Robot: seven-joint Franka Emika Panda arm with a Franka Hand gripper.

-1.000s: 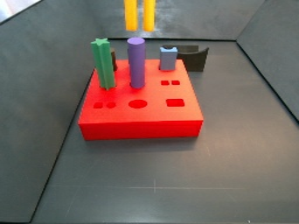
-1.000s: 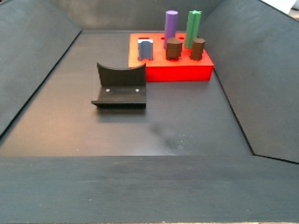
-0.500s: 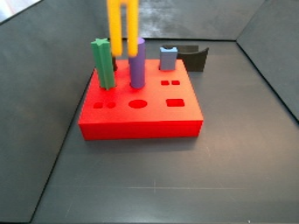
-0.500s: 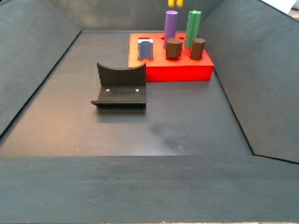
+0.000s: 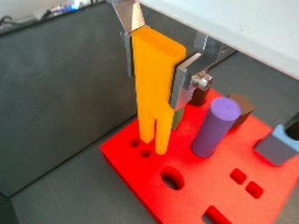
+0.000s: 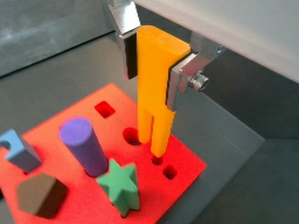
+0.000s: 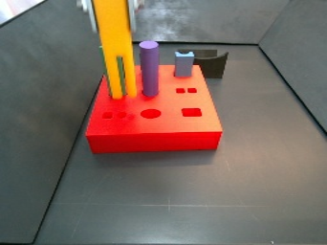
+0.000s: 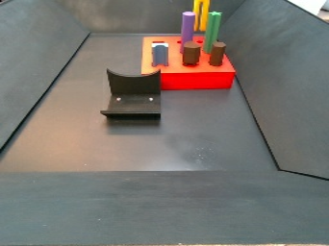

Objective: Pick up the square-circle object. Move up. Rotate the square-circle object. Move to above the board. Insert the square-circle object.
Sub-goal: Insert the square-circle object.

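From where I stand, the dark fixture [image 8: 131, 93] sits nearest on the grey worktop [image 8: 167, 144], right next to the board [image 8: 193, 75] behind it. Over the board, the jaws [image 5: 158, 61] are clenched on the square-circle object [image 5: 156, 79], silver fingers [image 6: 183, 77] pressing its sides. It hangs upright, its two split legs pointing down, tips close above the red top near small holes. Just beside it stands the purple peg [image 5: 215, 128]; a green star-topped peg [image 6: 121, 185], a blue piece [image 6: 12, 150] and a brown piece [image 6: 42, 193] also stand in the board.
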